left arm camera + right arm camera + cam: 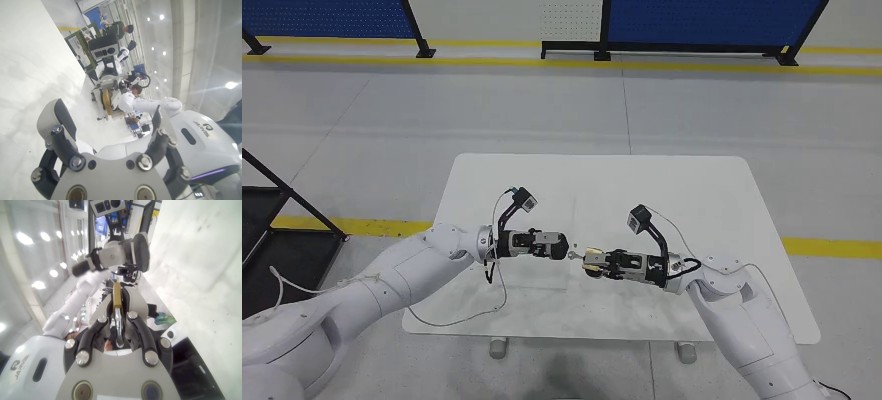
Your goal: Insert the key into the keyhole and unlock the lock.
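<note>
- Main worry: the key (573,255) looks to be poking out of the lock's (117,294) far end with nothing holding it. I can't tell how deep it sits. If it's only partway in, one wobble could drop it onto the tabletop (692,200).
- The left gripper (560,243) is wide open and empty, pads (63,117) well apart. To turn the key I'd have to close on a tiny head. Come in off-centre and I'd probably shove it sideways or bend it instead of grabbing it.
- The right gripper (590,261) is clamped on the lock's brass body, with the shackle (119,325) pointing back toward its wrist. The grip is on the flat sides, so a hard twist on the key might spin the lock in the pads.
- The shackle looks seated to me, so I'd call it not yet unlocked.
- Pose: both forearms angle inward from the near edge, and the grippers sit nose to nose above the tabletop, between its middle and the near edge. The left one is just off the key end, not touching it as far as I can tell.
- The lock is held up in the air, keyhole end facing the left gripper.
</note>
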Controlling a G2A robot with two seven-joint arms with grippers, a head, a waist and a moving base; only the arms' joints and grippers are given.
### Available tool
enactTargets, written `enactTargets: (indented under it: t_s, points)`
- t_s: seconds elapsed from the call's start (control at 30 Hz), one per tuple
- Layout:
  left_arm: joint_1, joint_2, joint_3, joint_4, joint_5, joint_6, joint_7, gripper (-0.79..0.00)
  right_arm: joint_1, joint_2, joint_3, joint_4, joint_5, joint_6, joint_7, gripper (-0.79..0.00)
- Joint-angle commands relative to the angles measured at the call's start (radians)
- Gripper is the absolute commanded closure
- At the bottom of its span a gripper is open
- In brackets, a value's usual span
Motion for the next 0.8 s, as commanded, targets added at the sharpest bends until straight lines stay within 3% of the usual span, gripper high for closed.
enactTargets:
  t_s: [0.0, 0.27, 0.77]
  points:
    - [-0.005, 0.002, -0.018, 0.019, -0.014, 0.083, -0.076, -0.785, 0.000, 0.000, 0.000, 0.000, 0.000, 0.000, 0.000, 0.000]
    - [0.011, -0.013, -0.066, 0.031, -0.003, 0.190, -0.207, -0.785, 0.000, 0.000, 0.000, 0.000, 0.000, 0.000, 0.000, 0.000]
    - [0.060, -0.022, -0.112, 0.003, 0.043, 0.166, -0.175, -0.785, 0.000, 0.000, 0.000, 0.000, 0.000, 0.000, 0.000, 0.000]
